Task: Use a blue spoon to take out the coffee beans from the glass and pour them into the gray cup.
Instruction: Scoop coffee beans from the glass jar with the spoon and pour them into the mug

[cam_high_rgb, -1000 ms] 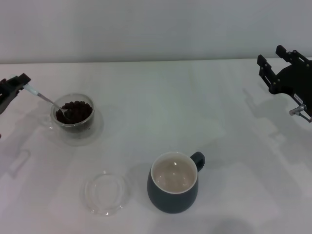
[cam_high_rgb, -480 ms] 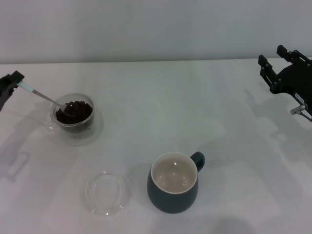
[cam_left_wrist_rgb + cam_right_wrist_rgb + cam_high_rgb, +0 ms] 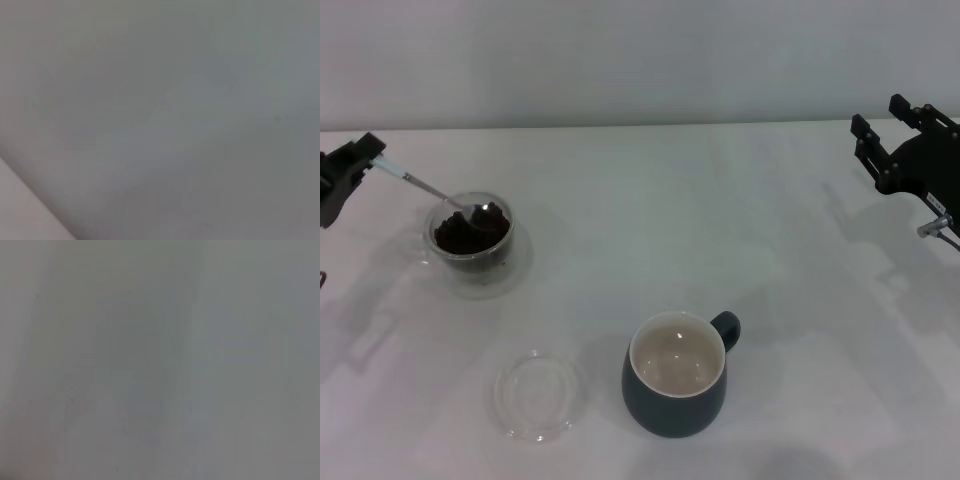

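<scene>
Two arms in view. Left gripper [image 3: 360, 160], at the table's left edge, is clamped on the blue spoon [image 3: 425, 190]; spoon slants down, bowl just over the coffee beans [image 3: 470, 230] in the glass [image 3: 470, 242]. Clear round dish [image 3: 538, 394] lies nearer the robot, gray cup [image 3: 675, 375] just right of it, upright, well apart from the glass. Right gripper [image 3: 905, 150] hangs at far right, idle; its jaws are part open. Nothing stands between glass and cup.

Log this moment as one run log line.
left gripper: holds blue spoon | bowl over glass | gray cup: no beans | right gripper: parked
</scene>
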Motion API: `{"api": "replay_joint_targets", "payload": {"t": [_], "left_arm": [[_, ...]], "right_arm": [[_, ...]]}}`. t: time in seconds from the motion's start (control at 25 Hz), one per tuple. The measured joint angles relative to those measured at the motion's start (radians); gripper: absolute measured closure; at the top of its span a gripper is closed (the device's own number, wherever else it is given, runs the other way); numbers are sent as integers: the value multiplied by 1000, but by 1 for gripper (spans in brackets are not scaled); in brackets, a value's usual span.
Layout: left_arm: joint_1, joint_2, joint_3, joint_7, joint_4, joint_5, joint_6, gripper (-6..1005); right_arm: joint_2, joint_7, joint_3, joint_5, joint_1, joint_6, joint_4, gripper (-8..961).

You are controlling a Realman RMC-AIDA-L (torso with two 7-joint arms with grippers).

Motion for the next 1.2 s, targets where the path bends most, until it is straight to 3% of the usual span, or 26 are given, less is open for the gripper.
{"api": "replay_joint_targets", "payload": {"t": [0.4, 0.76, 1.2], "left_arm": [[-38, -22, 10, -5, 0, 21, 61, 869], [-104, -55, 20, -31, -10, 113, 86, 869], [-162, -63, 128, -63, -44, 125, 88, 869]], "right_arm": [[0, 0, 3, 0, -6, -1, 0, 439], [0, 0, 2, 0, -8, -1, 4, 439], [8, -25, 2, 8, -18, -1, 3, 440]]}}
